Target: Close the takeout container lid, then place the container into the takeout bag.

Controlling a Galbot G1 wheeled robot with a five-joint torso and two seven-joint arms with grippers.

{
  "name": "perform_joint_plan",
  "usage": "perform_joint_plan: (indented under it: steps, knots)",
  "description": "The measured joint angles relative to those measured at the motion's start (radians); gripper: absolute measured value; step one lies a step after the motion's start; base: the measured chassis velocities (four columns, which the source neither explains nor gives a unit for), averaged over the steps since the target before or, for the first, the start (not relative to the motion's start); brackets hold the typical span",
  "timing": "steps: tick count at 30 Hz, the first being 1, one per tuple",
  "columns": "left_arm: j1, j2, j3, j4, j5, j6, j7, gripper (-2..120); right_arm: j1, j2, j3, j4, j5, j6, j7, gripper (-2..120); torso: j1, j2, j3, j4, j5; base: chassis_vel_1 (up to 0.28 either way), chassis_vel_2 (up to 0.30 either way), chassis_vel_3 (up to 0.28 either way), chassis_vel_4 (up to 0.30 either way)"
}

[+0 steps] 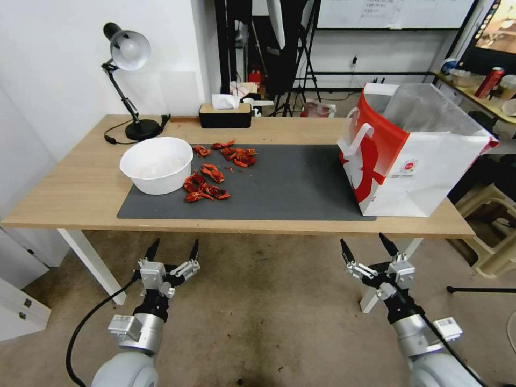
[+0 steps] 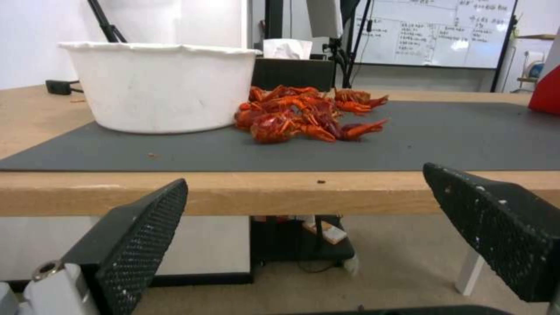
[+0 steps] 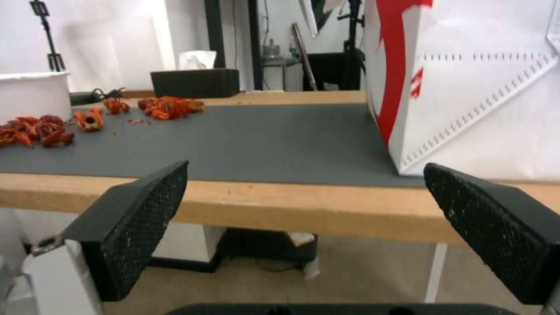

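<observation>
Two hands hang below the tabletop's (image 1: 80,188) near edge, over the floor: the left hand (image 1: 172,251) on the robot's left and the right hand (image 1: 364,246) on its right, each with its black fingers spread wide and holding nothing. From the left wrist, the textured fingers (image 2: 140,227) frame the wooden edge with a white bowl (image 2: 160,85) and a heap of red crayfish (image 2: 303,113) beyond, both on a dark grey mat (image 1: 290,183). From the right wrist, the bag (image 3: 467,87) rises just past the edge. It stands upright on the right end of the tabletop, partly on the mat: a large paper bag (image 1: 414,156), red on one side and white on the other, with white handles, a small round red logo on the white face and a clear liner standing up out of its open top. Farther back are a desk lamp (image 1: 129,80) and a black tissue box (image 1: 224,114).
</observation>
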Motion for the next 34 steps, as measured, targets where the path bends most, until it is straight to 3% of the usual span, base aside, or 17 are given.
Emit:
perform_joint_plan:
  steps: [34]
  knots:
    - [-0.002,0.003,0.002,0.013,-0.001,-0.007,0.008,100,0.012,0.010,-0.016,-0.005,0.005,0.000,0.017,100,0.000,0.000,0.000,0.0000,0.0000,0.000,0.000,0.000,0.000]
